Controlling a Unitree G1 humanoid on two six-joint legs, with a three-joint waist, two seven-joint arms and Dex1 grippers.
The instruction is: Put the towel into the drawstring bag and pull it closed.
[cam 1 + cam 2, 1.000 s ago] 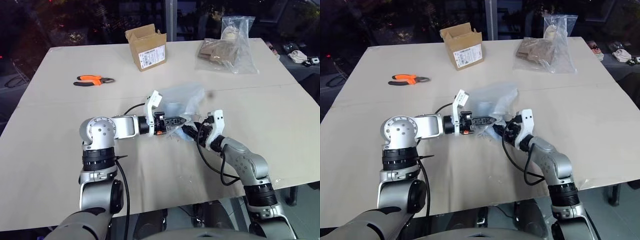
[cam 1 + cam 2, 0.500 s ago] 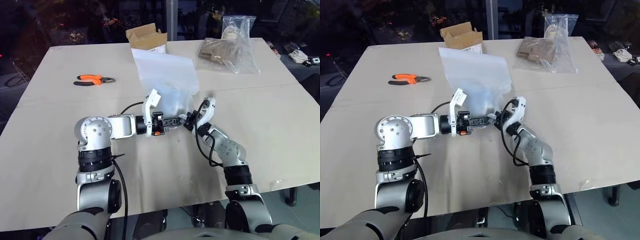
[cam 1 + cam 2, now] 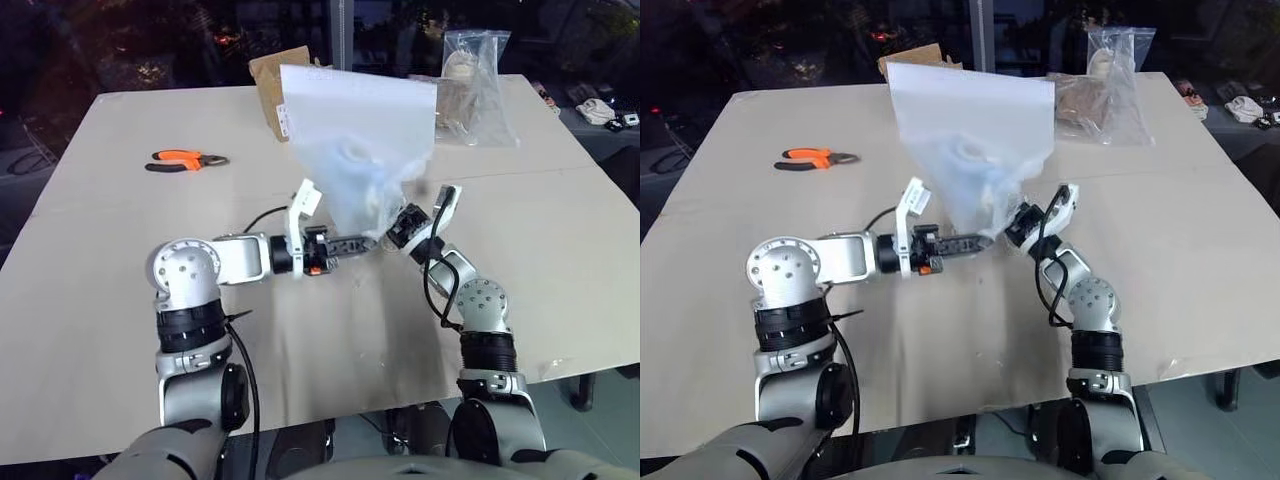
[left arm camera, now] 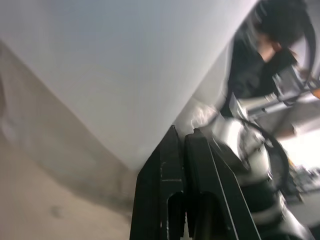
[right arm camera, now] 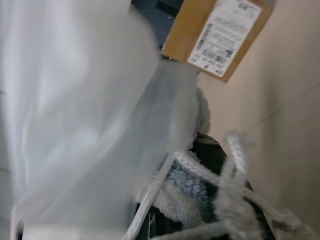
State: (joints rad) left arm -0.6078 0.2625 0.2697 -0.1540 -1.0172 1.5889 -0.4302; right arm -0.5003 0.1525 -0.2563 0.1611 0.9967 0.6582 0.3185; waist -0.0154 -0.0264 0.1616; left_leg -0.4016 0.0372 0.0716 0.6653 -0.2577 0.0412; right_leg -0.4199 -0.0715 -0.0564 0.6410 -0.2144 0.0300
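The white drawstring bag (image 3: 360, 120) stands up in the air over the middle of the table, wide end high and narrowing down to its mouth between my two grippers. The light blue towel (image 3: 357, 168) shows through the thin fabric as a lump inside; its terry pile (image 5: 182, 197) also shows at the mouth, beside the white cord (image 5: 235, 150). From the left, my left gripper (image 3: 374, 240) reaches level to the gathered mouth, its black fingers (image 4: 175, 160) pressed together. My right gripper (image 3: 400, 226) is shut on the mouth from the right, tilted upward.
A cardboard box (image 3: 268, 72) stands at the back, partly behind the raised bag. Orange-handled pliers (image 3: 186, 159) lie at the back left. A clear plastic bag with brown contents (image 3: 465, 95) sits at the back right. The table's front edge (image 3: 330, 415) runs close to me.
The bag went from lying crumpled on the table to standing upright above the grippers. My right hand rose, rolled over and closed at the bag's mouth. The left gripper barely moved.
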